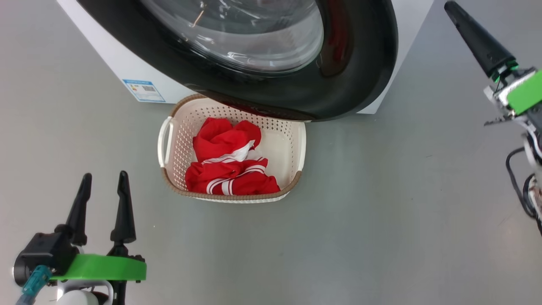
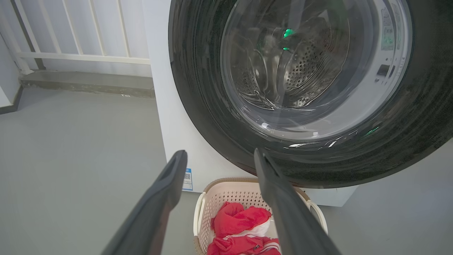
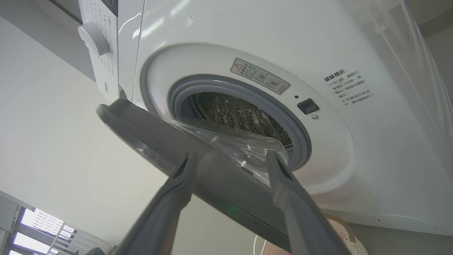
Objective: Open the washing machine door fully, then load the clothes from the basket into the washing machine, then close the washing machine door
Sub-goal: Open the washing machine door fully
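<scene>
Currently, the washing machine door [image 1: 360,84] stands partly open, swung out from the white washing machine [image 1: 110,55]. In the right wrist view its dark grey inner face crosses in front of the steel drum [image 3: 240,113] and grey seal [image 3: 297,131]. The basket [image 1: 230,195] sits on the grey floor [image 1: 381,212] at the machine's foot, its far end under the door's lower rim. The red clothes [image 1: 228,169] lie bunched inside it. The left gripper [image 1: 105,175] hovers near the basket's left end, released and empty. The right gripper [image 3: 231,156] is also released, its fingers spread, holding nothing, apart from the door.
</scene>
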